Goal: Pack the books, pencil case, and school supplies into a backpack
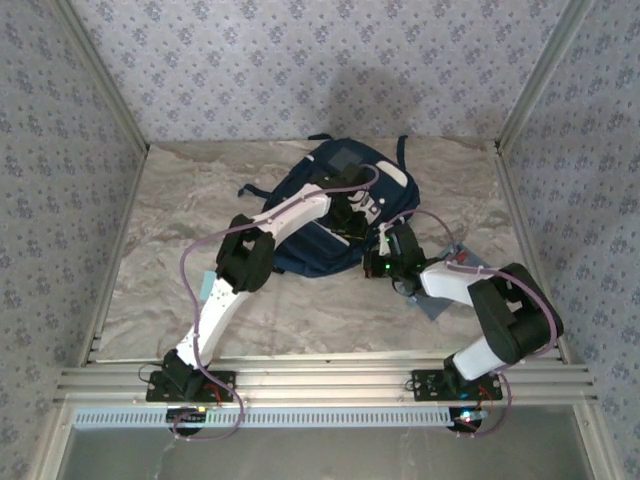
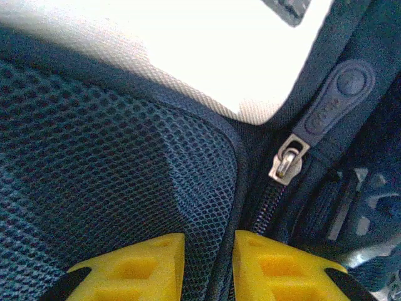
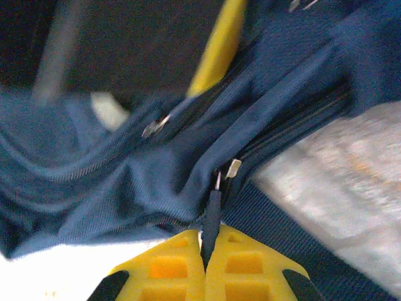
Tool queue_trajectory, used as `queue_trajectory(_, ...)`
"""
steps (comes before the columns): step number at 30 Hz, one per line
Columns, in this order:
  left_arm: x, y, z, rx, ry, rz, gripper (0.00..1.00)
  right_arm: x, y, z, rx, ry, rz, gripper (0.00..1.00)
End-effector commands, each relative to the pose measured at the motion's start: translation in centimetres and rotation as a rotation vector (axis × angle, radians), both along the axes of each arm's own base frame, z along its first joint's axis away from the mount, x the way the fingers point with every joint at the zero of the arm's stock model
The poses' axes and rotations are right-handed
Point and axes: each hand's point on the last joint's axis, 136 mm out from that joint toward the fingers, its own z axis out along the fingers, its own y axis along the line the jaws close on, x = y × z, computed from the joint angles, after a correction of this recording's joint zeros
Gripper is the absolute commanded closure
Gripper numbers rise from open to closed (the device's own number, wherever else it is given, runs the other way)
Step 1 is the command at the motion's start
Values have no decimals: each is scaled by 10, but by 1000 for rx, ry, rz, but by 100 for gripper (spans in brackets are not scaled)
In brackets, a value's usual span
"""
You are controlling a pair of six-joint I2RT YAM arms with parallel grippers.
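Right wrist: R fingers [image 3: 191,260] pinch backpack [image 3: 282,94] zip pull [image 3: 211,216]; L fingers [image 2: 175,266] narrow, grip unclear.

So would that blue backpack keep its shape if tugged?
Probably floppy: the backpack wrinkles and sags around the zipper pull pinched by the right tool. Lying flat, it likely slides on the table rather than tips.

Three walls [image 1: 320,70] papered in pale lavender with a small floral print close in the space, aluminium posts [image 1: 100,90] in the corners. The tabletop [image 1: 180,230] is beige-grey marble pattern, evenly lit. Aluminium rails [image 1: 320,378] and a white slotted strip [image 1: 300,417] edge the near side.
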Motion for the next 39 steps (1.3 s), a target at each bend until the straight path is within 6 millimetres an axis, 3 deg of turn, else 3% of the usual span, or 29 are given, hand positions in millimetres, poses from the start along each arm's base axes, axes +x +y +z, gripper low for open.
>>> queue_trajectory(1,32,-16,-16,-70,-65,53,74,-41,49,4,-4,35,262,100)
queue_trajectory(7,36,-25,0,-135,-61,72,73,-51,83,19,-13,-17,350,100)
queue_trajectory(10,39,-24,20,-169,-64,78,66,-41,68,13,-55,-16,284,100)
queue_trajectory(13,43,-15,57,-185,-99,74,54,-27,45,16,-43,-14,193,100)
queue_trajectory(17,46,7,103,-179,-166,72,45,-7,19,32,-35,-48,112,100)
queue_trajectory(21,42,37,128,-124,-205,84,42,12,10,50,18,-72,87,100)
queue_trajectory(26,24,81,141,-67,-212,140,40,22,17,77,74,-112,107,100)
queue_trajectory(29,10,107,146,-78,-214,195,24,25,18,96,95,-142,108,100)
queue_trajectory(31,4,123,151,-85,-218,231,21,27,16,105,104,-152,100,100)
queue_trajectory(36,-13,148,127,-108,-151,367,20,30,15,115,108,-168,95,100)
queue_trajectory(39,-6,165,113,-191,-142,508,20,29,14,109,103,-153,90,100)
